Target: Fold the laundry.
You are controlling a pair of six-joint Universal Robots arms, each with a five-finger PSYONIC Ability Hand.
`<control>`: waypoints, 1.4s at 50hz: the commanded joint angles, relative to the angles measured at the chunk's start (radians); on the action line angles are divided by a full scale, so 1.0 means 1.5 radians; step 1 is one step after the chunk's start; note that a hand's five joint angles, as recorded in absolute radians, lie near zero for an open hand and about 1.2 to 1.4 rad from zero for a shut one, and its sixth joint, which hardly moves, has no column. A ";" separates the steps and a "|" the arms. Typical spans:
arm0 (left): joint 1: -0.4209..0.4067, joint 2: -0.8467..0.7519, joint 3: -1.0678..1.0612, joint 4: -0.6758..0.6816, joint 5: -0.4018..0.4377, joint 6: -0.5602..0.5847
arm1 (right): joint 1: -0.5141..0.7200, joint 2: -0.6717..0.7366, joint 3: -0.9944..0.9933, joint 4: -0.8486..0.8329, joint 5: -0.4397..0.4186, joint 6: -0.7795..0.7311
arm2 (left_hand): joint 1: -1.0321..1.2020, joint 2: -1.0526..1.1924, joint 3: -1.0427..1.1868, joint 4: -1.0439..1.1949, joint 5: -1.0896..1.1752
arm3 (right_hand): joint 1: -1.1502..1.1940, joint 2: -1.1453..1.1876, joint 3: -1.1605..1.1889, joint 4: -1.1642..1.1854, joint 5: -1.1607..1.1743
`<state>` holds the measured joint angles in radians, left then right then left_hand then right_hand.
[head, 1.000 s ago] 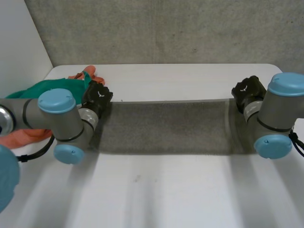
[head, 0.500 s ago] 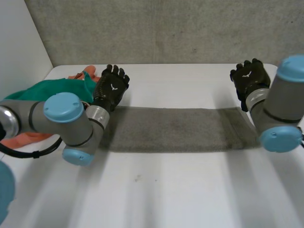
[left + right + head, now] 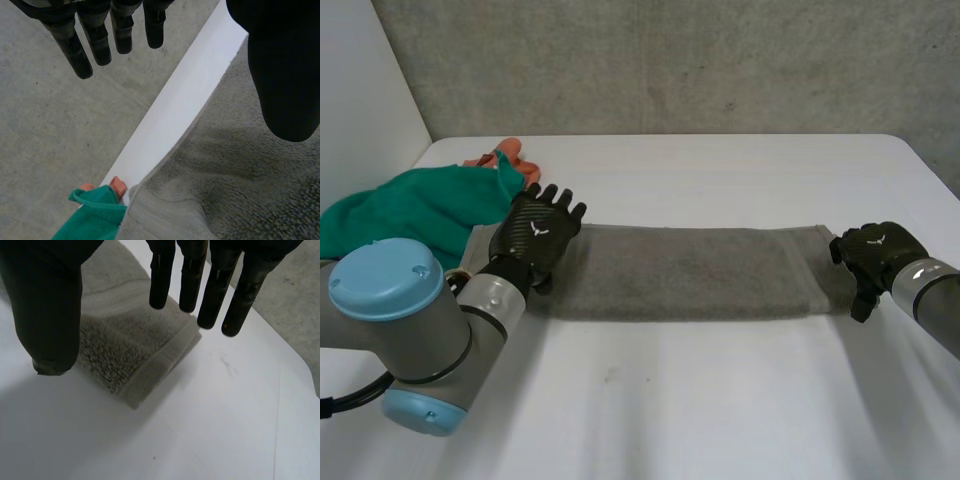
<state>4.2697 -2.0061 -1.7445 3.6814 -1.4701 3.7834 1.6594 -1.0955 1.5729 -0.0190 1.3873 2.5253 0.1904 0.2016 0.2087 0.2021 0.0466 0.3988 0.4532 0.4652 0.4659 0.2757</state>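
Observation:
A grey towel (image 3: 680, 270), folded into a long strip, lies flat across the white table (image 3: 720, 400). My left hand (image 3: 535, 232) hovers over the towel's left end with straight, spread fingers and holds nothing. In the left wrist view its fingers (image 3: 75, 45) and thumb stand apart above the towel (image 3: 240, 200). My right hand (image 3: 875, 255) sits just off the strip's right end. The right wrist view has its fingers (image 3: 162, 275) straight and apart from the thumb, with the towel's end corner (image 3: 130, 355) lying free under them.
A heap of green cloth (image 3: 410, 210) with orange cloth (image 3: 505, 158) behind it lies at the table's left, touching the towel's left end (image 3: 95, 215). The table's far edge runs well behind the towel. Bare table stretches in front of the strip.
Both hands held the towel's ends shut, then opened and let it drop flat. They have since drawn back toward the near side, the right hand moving off the end.

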 commanded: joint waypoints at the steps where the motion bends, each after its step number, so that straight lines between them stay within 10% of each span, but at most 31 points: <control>1: 0.007 -0.008 0.001 0.000 -0.001 0.001 | -0.004 0.050 0.000 -0.044 0.001 -0.007 | -0.011 -0.018 -0.023 -0.018 -0.031 | 0.229 0.193 0.185 0.184 0.195; 5: 0.007 -0.008 -0.001 0.000 -0.001 0.001 | -0.017 0.056 -0.004 -0.046 0.000 -0.009 | -0.011 -0.018 -0.023 -0.018 -0.031 | 0.665 0.628 0.620 0.620 0.630; 28: 0.019 0.031 -0.030 -0.002 -0.004 0.000 | -0.230 -0.001 -0.026 -0.079 0.000 -0.208 | -0.011 -0.018 -0.023 -0.018 -0.031 | 0.665 0.629 0.621 0.620 0.631; 43: 0.022 0.062 -0.033 -0.003 -0.006 -0.002 | 0.188 -0.079 -0.040 -0.188 -0.090 -0.107 | -0.011 -0.018 -0.023 -0.018 -0.031 | 0.665 0.629 0.621 0.620 0.631; 55: 0.029 0.059 -0.041 -0.011 -0.008 -0.002 | 0.447 0.139 -0.149 -0.188 -0.107 -0.114 | -0.011 -0.018 -0.023 -0.018 -0.031 | 0.665 0.629 0.621 0.620 0.631; 59: 0.028 0.056 -0.040 -0.012 -0.009 -0.002 | 0.446 0.147 -0.164 -0.151 -0.056 -0.105 | -0.011 -0.018 -0.023 -0.018 -0.031 | -0.149 -0.186 -0.194 -0.194 -0.184; 70: 0.003 0.055 -0.021 -0.011 -0.009 -0.011 | 0.300 -0.022 -0.062 -0.095 0.023 0.095 | -0.011 -0.018 -0.023 -0.018 -0.031 | -0.149 -0.186 -0.194 -0.194 -0.184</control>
<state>4.2970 -1.9236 -1.7925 3.6640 -1.4835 3.7783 2.2843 -0.9597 1.3599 -0.1939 1.4142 2.4832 0.1904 0.2016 0.2087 0.2021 0.0465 0.1935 0.2172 0.2115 0.2282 0.0530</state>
